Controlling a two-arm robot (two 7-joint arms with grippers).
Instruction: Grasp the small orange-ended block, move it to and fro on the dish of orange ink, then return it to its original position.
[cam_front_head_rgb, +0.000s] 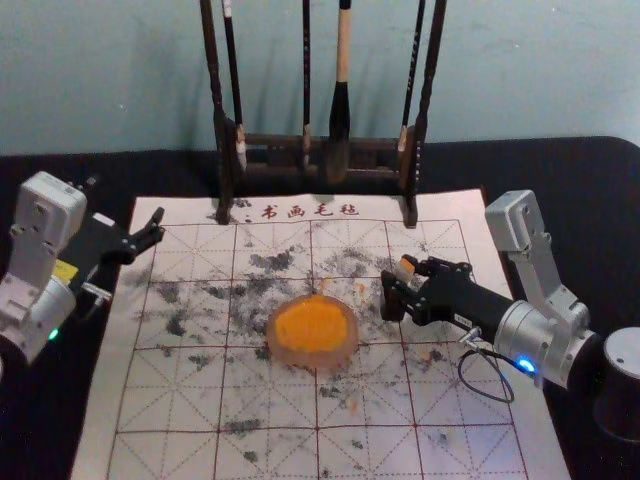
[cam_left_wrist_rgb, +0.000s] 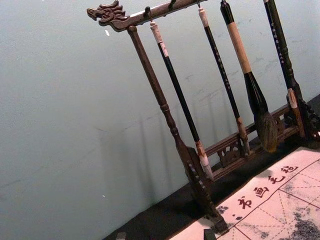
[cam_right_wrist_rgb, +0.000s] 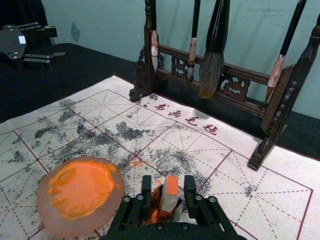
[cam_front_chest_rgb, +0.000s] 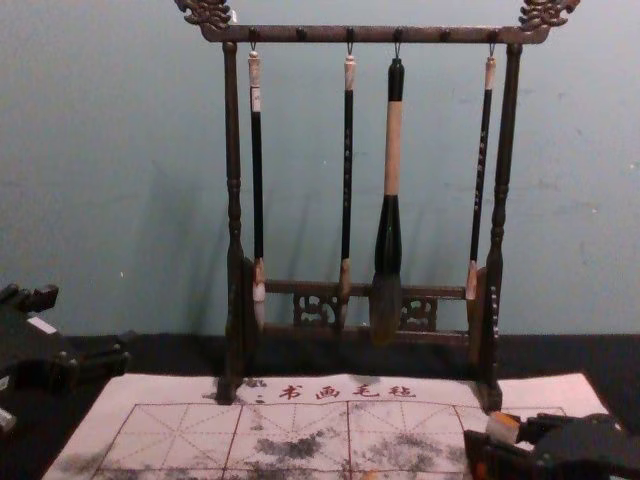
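Beside the right edge of the orange ink dish (cam_front_head_rgb: 312, 330), my right gripper (cam_front_head_rgb: 402, 283) is low over the mat. In the right wrist view this gripper (cam_right_wrist_rgb: 168, 187) is closing on the small block (cam_right_wrist_rgb: 170, 192), whose pale body ends in an orange face; more orange shows beside it, between the fingers. The chest view has the block (cam_front_chest_rgb: 503, 428) tilted at the gripper's tip. The ink dish (cam_right_wrist_rgb: 82, 195) is apart from the block. My left gripper (cam_front_head_rgb: 128, 212) is parked, open, by the mat's far left corner.
A dark wooden rack (cam_front_chest_rgb: 233, 200) with several hanging brushes stands along the mat's far edge, a large brush (cam_front_chest_rgb: 392, 220) among them. The gridded calligraphy mat (cam_front_head_rgb: 250, 400) has scattered black ink smudges and lies on a black cloth (cam_front_head_rgb: 570, 200).
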